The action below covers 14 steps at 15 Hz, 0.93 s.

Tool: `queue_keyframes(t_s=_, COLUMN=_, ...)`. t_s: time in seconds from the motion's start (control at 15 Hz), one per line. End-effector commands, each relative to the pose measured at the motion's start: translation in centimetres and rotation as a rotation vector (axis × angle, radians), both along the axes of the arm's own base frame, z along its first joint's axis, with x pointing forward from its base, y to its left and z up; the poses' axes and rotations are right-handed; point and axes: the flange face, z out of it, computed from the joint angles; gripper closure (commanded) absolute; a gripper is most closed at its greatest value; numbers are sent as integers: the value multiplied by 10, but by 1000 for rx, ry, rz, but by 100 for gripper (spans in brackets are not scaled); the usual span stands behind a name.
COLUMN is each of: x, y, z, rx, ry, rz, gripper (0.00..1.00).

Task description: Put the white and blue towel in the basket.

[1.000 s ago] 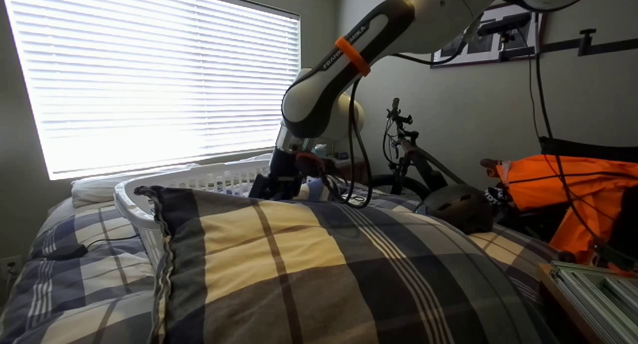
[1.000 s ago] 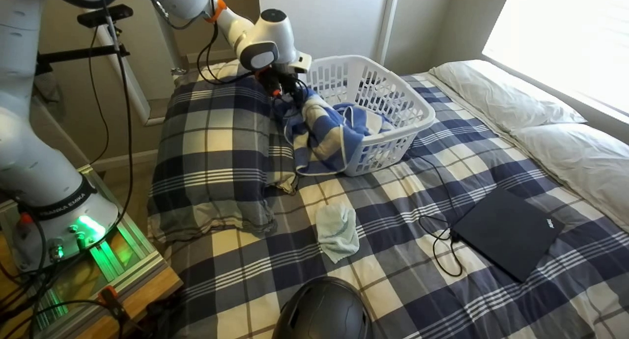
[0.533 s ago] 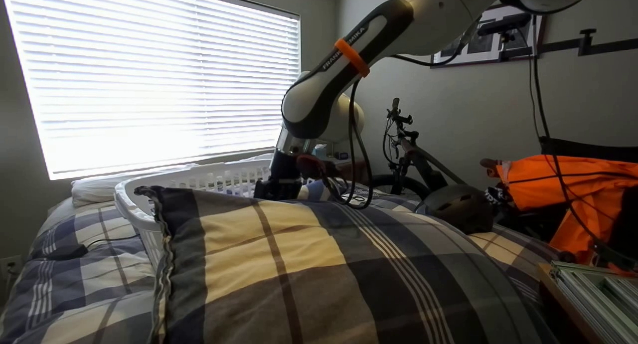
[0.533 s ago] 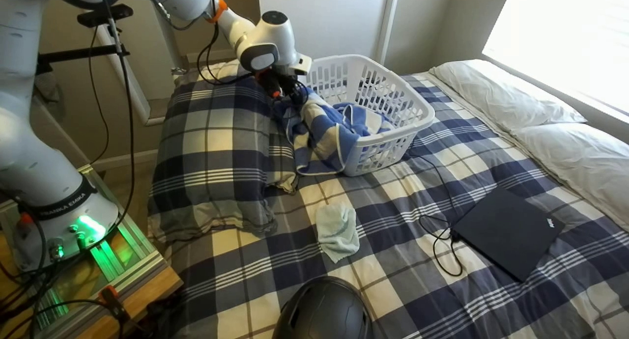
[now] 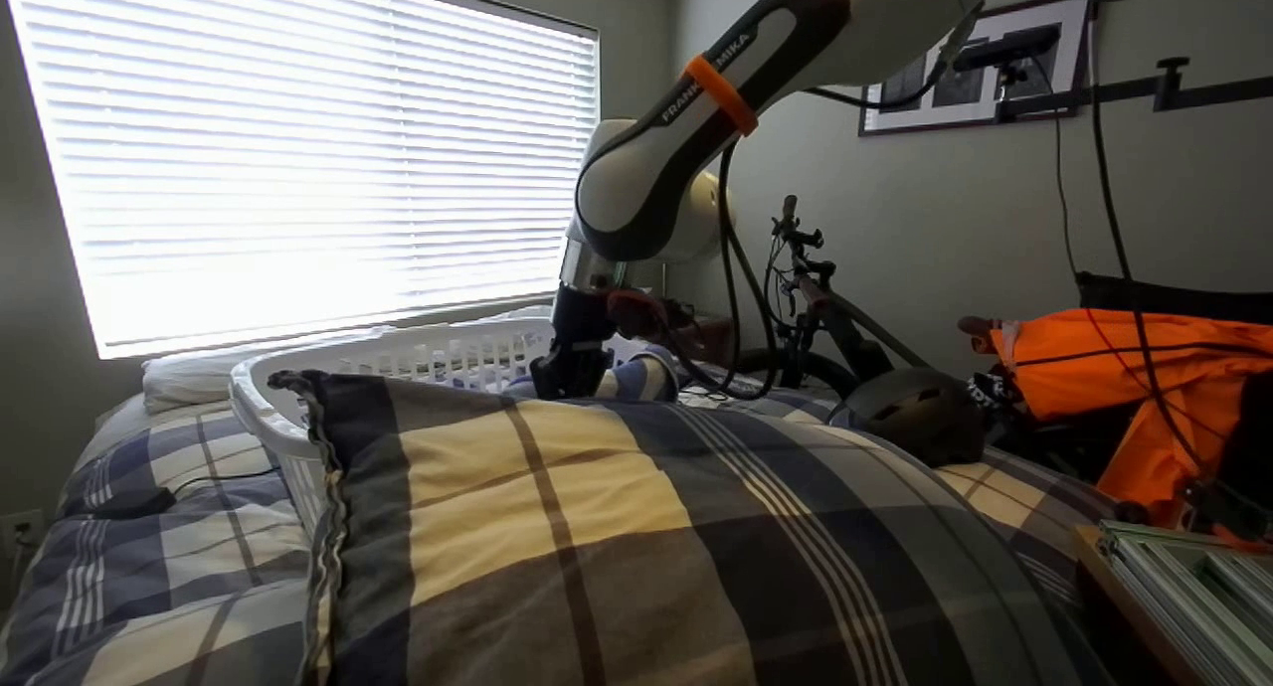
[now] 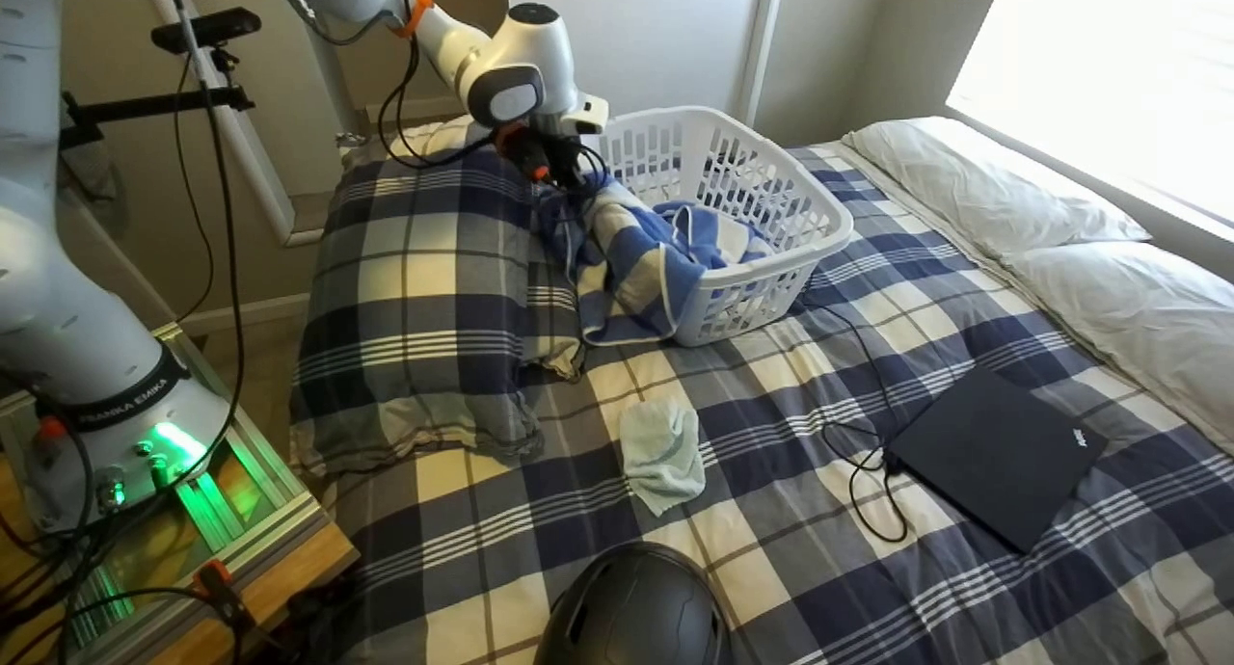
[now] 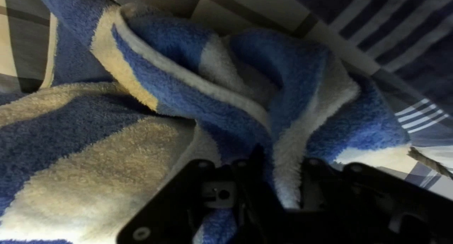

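Gripper [image 7: 281,175]: points down at the side of the basket [image 6: 834,236]; its fingers [image 7: 316,187] are clamped on a gathered fold of the towel [image 7: 226,95], with cloth bunched up between them.
Towel: one stretch lies inside the basket, more drapes over the near side, and an end hangs outside; whether that lower hem rests on the bed [image 6: 771,385], I cannot tell.
Step in hand: by the look of it, getting the outside part up and over the rim; the job seems partly done.
Lift: best straight up first, well above the rim, because thick, soft cloth will likely sag and trail.
Carry: then across toward the middle of the basket, slowly, so the loose end follows instead of catching on the edge.
Letting go: lower a little inside, spread the fingers, and check that no loop clings before backing off.
Risk: a pinch on one fold may leave the hem outside; a second pinch nearer the hem would fix that.
Plaid pillow [image 6: 424,260]: close beside the work, so its corner should be kept out of the grip.
Farther out: washcloth [image 6: 662,453], helmet [image 6: 636,612] and closed laptop [image 6: 998,458], all apart from the towel.
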Motion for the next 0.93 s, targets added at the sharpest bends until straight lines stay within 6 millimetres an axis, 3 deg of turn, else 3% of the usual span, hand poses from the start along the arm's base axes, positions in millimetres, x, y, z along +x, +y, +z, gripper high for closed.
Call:
queue_keyframes(t_s=0.0, x=-16, y=12, z=40, rx=-116, ry=-16, rz=69, gripper=96)
queue_keyframes(t_s=0.33, x=0, y=20, z=128, rx=-317, ry=-178, rz=195, gripper=96)
queue_keyframes(t_s=0.87, x=31, y=11, z=251, rx=-564, ry=-454, rz=303, gripper=96)
